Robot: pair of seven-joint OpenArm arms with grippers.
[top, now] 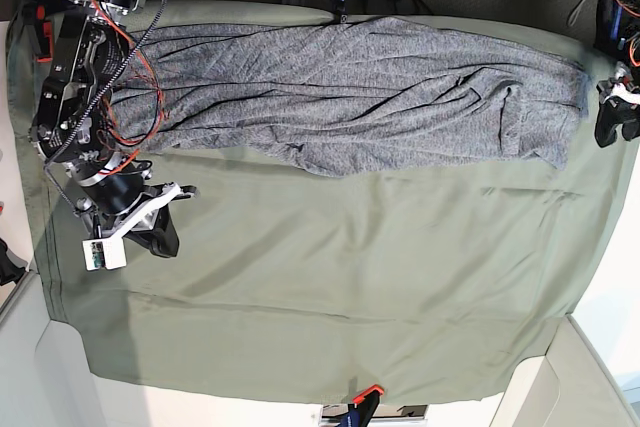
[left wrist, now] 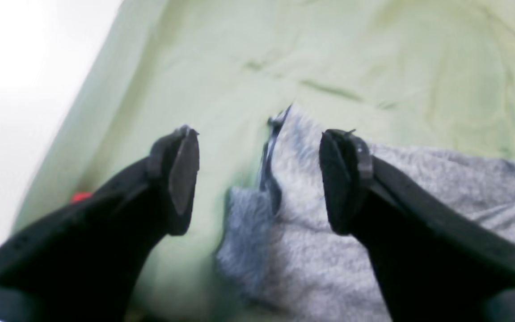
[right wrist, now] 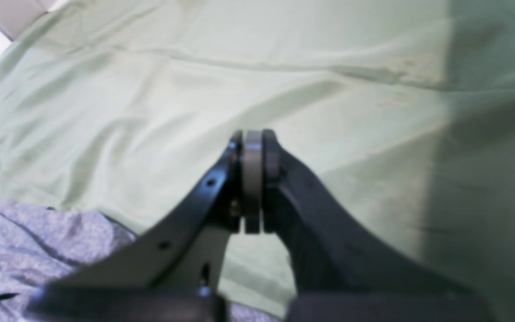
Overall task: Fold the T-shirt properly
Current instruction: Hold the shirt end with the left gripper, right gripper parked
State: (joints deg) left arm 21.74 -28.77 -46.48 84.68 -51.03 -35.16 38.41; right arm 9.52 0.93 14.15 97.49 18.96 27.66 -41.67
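Our left gripper gapes empty over the T-shirt hem; our right gripper, pressed closed on nothing, sits beside the shirt's other end.

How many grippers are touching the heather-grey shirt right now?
0 confirmed. The open left gripper hovers well above the heather-grey knit T-shirt's edge, not touching it. The shut right gripper hangs over bare olive-green table cloth.
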